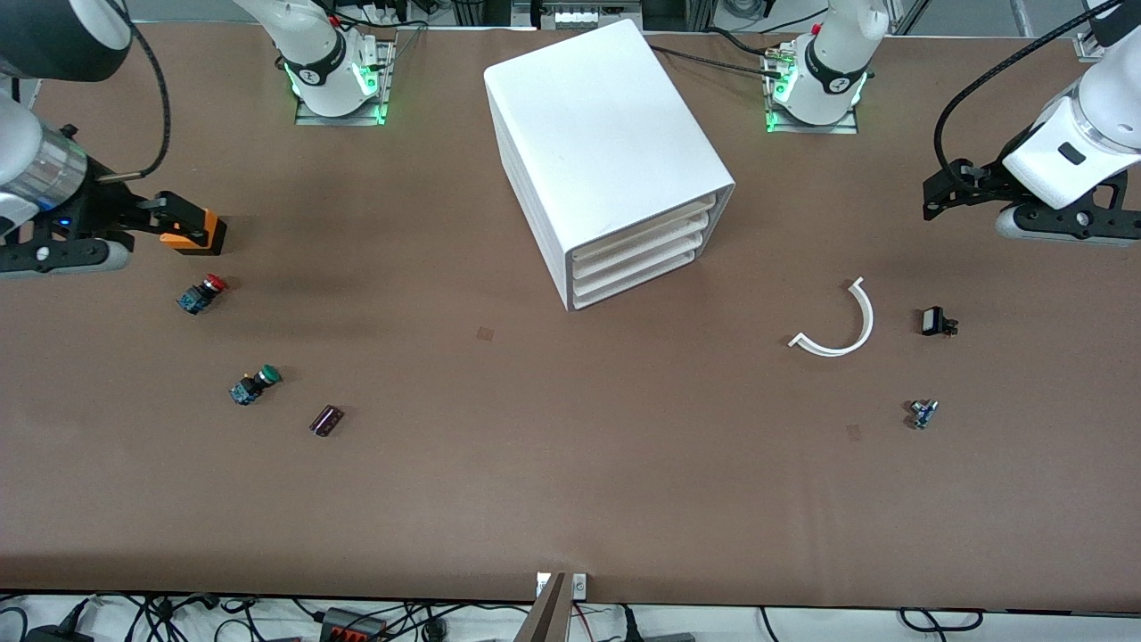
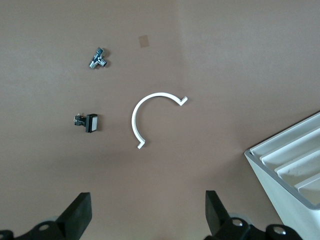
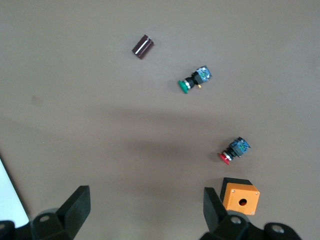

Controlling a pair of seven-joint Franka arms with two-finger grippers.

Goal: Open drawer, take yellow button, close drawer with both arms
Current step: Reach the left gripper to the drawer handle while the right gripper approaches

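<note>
The white cabinet (image 1: 606,152) stands mid-table with its stacked drawers facing the front camera. The uppermost drawer (image 1: 644,229) is shut. The yellow-capped button is out of view. My right gripper (image 1: 156,217) hangs open and empty at the right arm's end of the table, over an orange box (image 1: 192,234). In the right wrist view (image 3: 147,210) the jaws are wide apart with the orange box by the right-hand one. My left gripper (image 1: 943,189) hangs open and empty at the left arm's end, also seen in the left wrist view (image 2: 147,212). A cabinet corner shows in the left wrist view (image 2: 295,175).
A red-capped button (image 1: 201,294), a green-capped button (image 1: 254,385) and a dark cylinder (image 1: 326,420) lie near the right arm's end. A white curved strip (image 1: 838,323), a small black part (image 1: 936,322) and a small metal part (image 1: 923,414) lie near the left arm's end.
</note>
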